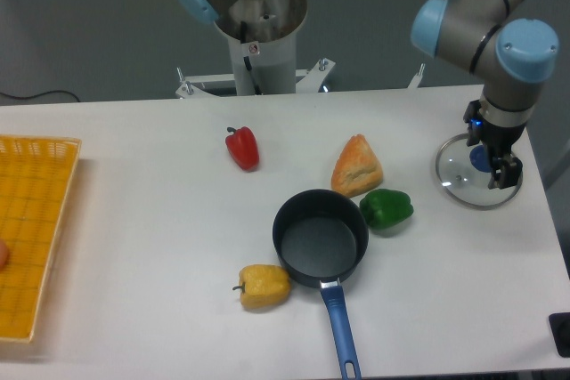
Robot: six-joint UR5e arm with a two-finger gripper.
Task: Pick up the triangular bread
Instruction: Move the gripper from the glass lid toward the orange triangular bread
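The triangular bread (357, 167) is a golden orange-tan wedge lying on the white table, just behind the black pan and beside the green pepper. My gripper (499, 169) hangs far to its right, over a glass lid (459, 175) near the table's right edge. Its dark fingers point down well above the lid's blue knob; whether they are open or shut cannot be read from this view. Nothing touches the bread.
A black pan (321, 239) with a blue handle sits in front of the bread. A green pepper (386, 208) lies at the bread's right, a red pepper (242, 148) to its left, a yellow pepper (264, 286) near the pan. A yellow basket (31, 229) fills the left edge.
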